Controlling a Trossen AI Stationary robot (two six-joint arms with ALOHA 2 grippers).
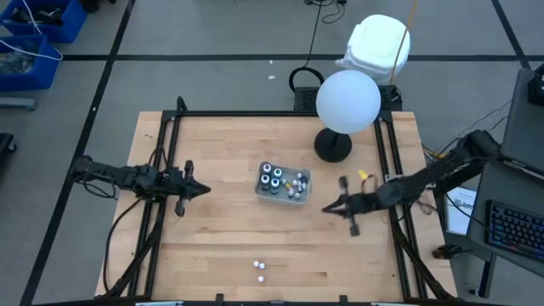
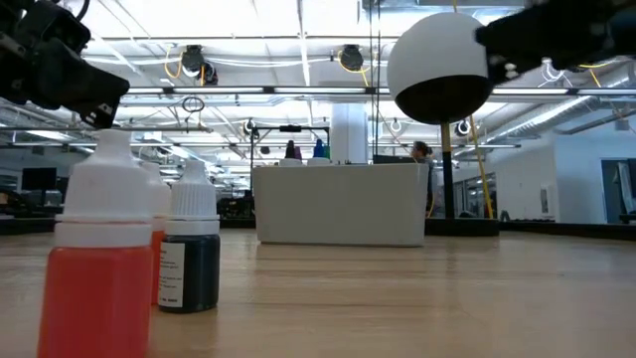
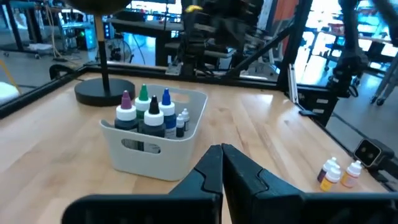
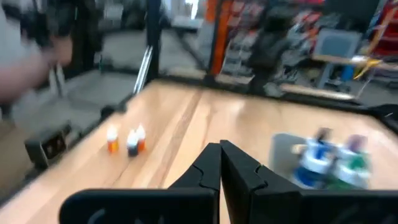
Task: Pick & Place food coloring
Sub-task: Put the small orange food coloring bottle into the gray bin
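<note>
The food coloring is a set of small bottles. Several with coloured tips stand upright in a shallow white tray (image 1: 283, 181) (image 3: 158, 140) at the table's middle. Three more bottles (image 1: 260, 271) (image 3: 339, 173) (image 4: 127, 140) stand on their bases near the table's front edge: two orange (image 2: 99, 268) and one dark (image 2: 189, 254). My left gripper (image 1: 204, 190) (image 3: 221, 152) hovers left of the tray, shut and empty, pointing level at it. My right gripper (image 1: 327, 206) (image 4: 219, 149) hovers right of the tray, shut and empty.
A lamp with a white globe (image 1: 348, 100) on a black base (image 1: 332, 146) stands behind the tray at the far right. Black frame rails (image 1: 170, 153) run along the table's left, right and far sides. Bare wood lies between the tray and the loose bottles.
</note>
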